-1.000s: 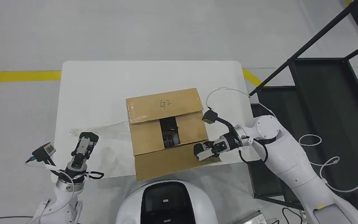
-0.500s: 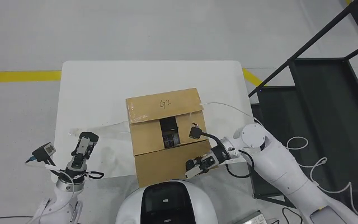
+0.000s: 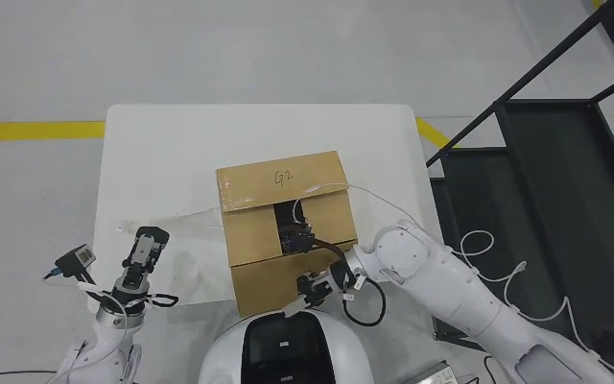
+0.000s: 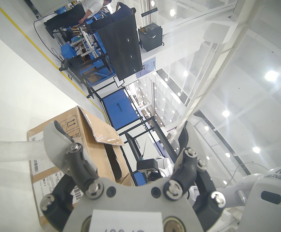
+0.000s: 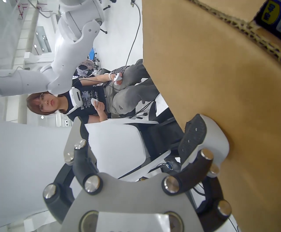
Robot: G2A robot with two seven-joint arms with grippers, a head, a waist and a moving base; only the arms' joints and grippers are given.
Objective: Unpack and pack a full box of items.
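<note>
A brown cardboard box [image 3: 283, 216] stands in the middle of the white table [image 3: 163, 163]. Its top flaps are partly apart, and dark items [image 3: 293, 232] show through the gap. My right gripper [image 3: 305, 293] is at the near flap [image 3: 273, 276], by the box's front edge. In the right wrist view the gripper [image 5: 136, 134] is open, with one finger pad [image 5: 193, 136] against the cardboard [image 5: 208, 66] and nothing held. My left gripper [image 3: 144, 252] sits near the table's front left, open and empty. From its own wrist view, the left gripper [image 4: 121, 136] points up and out toward the hall, with the box [image 4: 72, 134] at the view's lower left.
A clear plastic strip [image 3: 173, 226] lies on the table left of the box. A black metal rack [image 3: 537, 192] stands beyond the table's right edge. A dark blue item with a yellow label [image 5: 270, 13] peeks past the flap's torn edge.
My right arm has swung from the box's right front corner leftward along the near flap, closer to the robot's body. The left arm and the box have not moved.
</note>
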